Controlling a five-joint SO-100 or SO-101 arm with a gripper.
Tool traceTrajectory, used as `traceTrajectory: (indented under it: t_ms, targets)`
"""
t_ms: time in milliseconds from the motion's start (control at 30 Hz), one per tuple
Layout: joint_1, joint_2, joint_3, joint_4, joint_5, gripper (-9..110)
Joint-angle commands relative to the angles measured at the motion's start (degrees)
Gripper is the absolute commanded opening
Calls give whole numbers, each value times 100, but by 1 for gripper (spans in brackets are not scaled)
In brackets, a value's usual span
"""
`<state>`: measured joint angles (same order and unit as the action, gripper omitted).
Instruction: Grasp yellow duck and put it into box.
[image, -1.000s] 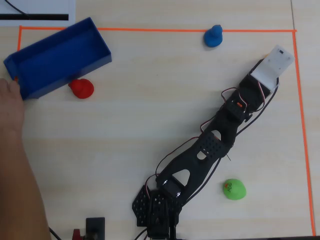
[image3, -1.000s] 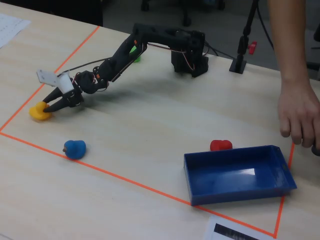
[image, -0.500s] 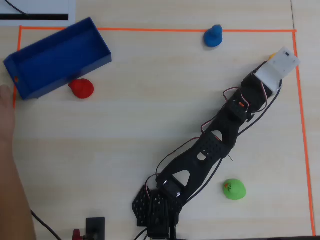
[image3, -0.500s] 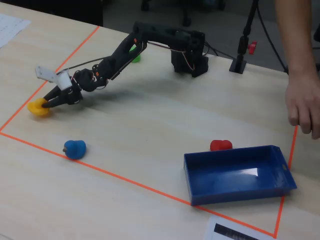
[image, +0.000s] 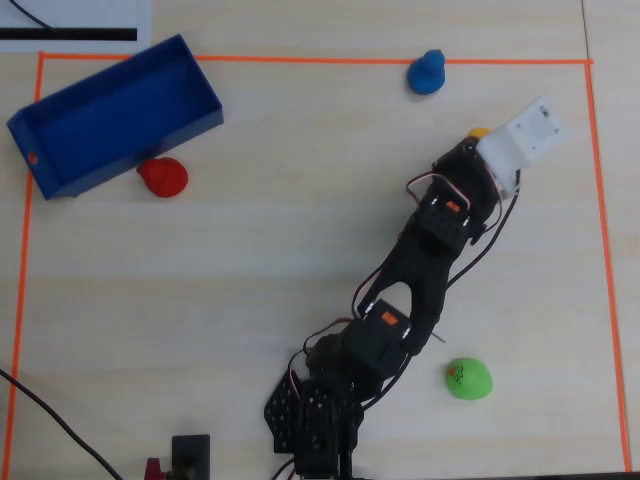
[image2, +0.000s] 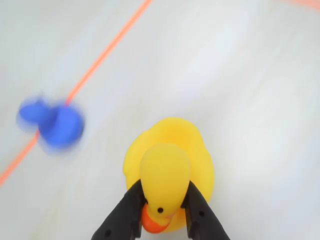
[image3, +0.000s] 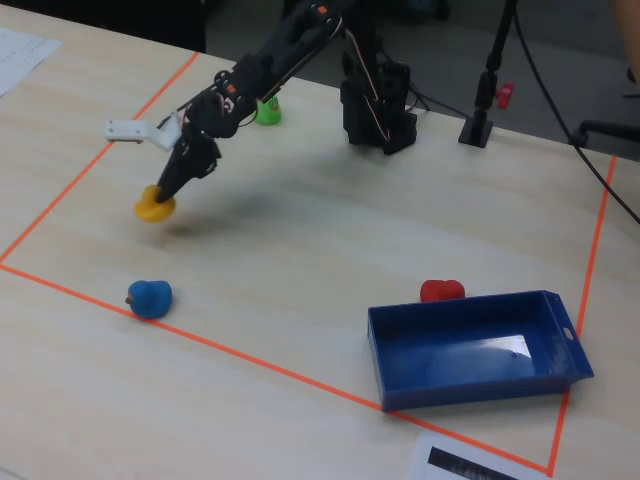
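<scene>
Since a second ago my arm lifts the yellow duck (image3: 153, 205) off the worktop (image3: 300, 250) and the person's hand is gone | my fingers (image2: 122, 215) clench the duck's head from both sides | duck hangs above the corner near the blue toy (image3: 150, 298) | box (image3: 478, 347) well apart, red toy (image3: 441, 290) beside it

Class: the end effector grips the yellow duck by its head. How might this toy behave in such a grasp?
The yellow duck looks smooth and rounded, so it may slip between the end effector fingers. Pinched only at the head, its body could swing. It hangs lifted in the fixed view, so it is probably light.
</scene>
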<state>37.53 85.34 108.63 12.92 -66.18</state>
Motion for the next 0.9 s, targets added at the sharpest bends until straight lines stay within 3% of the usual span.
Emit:
traceTrajectory:
  t_ms: [0,233,300,500,867]
  targets:
    - [-431,2408,2373,9,35,0]
    - [-1705,5168,5106,-1002,220,0]
    - [-2162,5906,5256,-510,510,0]
    - [-3612,6214,3727,1266,1802,0]
    - [-6021,4658,1028,2602,2892,0]
